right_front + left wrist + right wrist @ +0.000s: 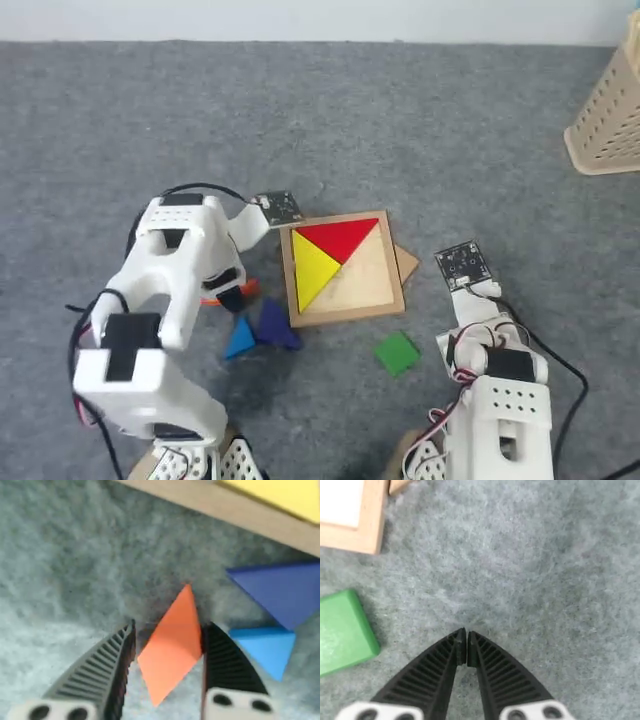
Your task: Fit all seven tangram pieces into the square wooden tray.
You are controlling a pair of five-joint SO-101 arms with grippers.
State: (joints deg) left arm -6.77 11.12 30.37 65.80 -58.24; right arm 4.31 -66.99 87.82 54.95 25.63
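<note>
Left end effector [170, 626]: low over the tabletop [400, 130], fingers narrowly apart on either side of the orange piece [172, 647], one finger against its edge, the other just beside it.
Orange piece: flat on the tabletop, outside the tray [288, 280], near its left rim.
Blue triangles: dark blue [280, 592] and light blue [267, 647], beside the orange piece.
Right end effector [466, 632]: fingertips closed together, holding nothing, near the green square [342, 630].
Tray: holds red triangle [338, 238] and yellow triangle [312, 268].
</note>
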